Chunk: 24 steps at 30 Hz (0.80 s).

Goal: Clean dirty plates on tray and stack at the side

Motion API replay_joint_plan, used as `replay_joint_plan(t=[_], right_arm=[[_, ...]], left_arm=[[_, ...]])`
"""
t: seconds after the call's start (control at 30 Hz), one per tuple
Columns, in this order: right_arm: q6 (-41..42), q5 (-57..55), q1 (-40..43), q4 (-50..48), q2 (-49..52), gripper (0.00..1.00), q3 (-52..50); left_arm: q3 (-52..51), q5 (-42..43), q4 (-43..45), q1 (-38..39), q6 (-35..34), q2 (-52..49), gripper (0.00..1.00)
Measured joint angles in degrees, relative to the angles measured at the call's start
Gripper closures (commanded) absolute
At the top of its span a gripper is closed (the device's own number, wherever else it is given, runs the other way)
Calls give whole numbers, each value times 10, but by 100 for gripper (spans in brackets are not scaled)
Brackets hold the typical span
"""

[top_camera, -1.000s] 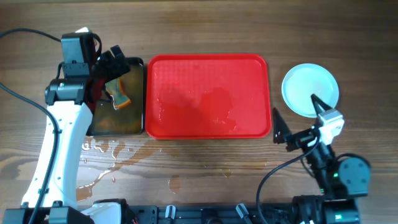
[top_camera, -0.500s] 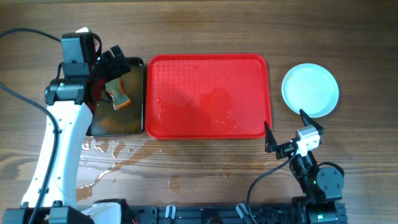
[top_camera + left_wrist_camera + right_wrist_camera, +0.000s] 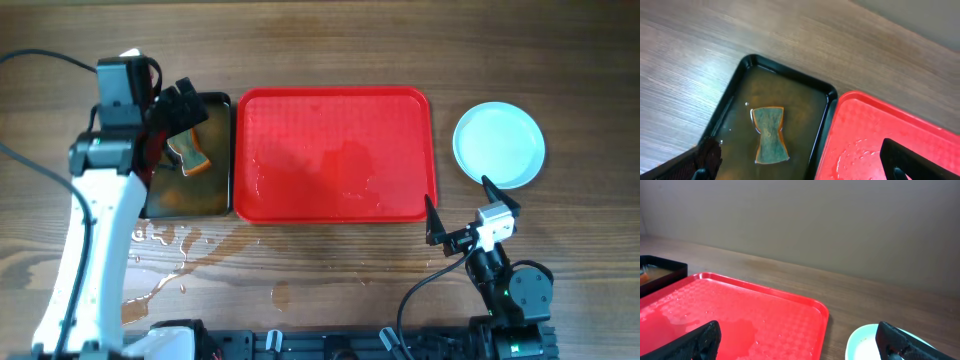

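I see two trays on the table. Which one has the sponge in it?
The smaller black tray, on the left: the sponge lies in its brownish water. The bigger red tray holds only wet patches.

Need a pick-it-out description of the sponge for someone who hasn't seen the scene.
Find the large red tray mid-frame in the overhead view; a smaller black tray of brownish water sits just beside it on the left. The sponge lies in that water, alone: grey-green on top, orange at the edges, pinched at the waist like a bow tie.
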State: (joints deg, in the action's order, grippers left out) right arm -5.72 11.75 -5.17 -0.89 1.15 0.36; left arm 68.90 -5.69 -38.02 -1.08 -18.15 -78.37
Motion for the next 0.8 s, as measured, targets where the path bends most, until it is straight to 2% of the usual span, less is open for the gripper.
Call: replay_joint_plan(t=[0.07,0.1,0.23,0.33,0.43,0.67,0.8], right_arm=[[0,0,0,0,-1,0,0],[0,0,0,0,-2,0,0],[0,0,0,0,-4,0,0],[-2,0,0,0,-5,0,0],[-2,0,0,0,-4,0,0],[-2,0,0,0,-4,0,0],[-2,0,0,0,-4,0,0]], left_arm=[[-29,-4,10,3,0,71,0],[-70,-4,49,4,0,124,0],[-317,-1,212,4,0,350,0],[-488,7,295,4,0,512,0],[-574,16,332,4,8,623,0],[-645,42,357,4,95,737,0],[-677,43,349,4,116,773,0]])
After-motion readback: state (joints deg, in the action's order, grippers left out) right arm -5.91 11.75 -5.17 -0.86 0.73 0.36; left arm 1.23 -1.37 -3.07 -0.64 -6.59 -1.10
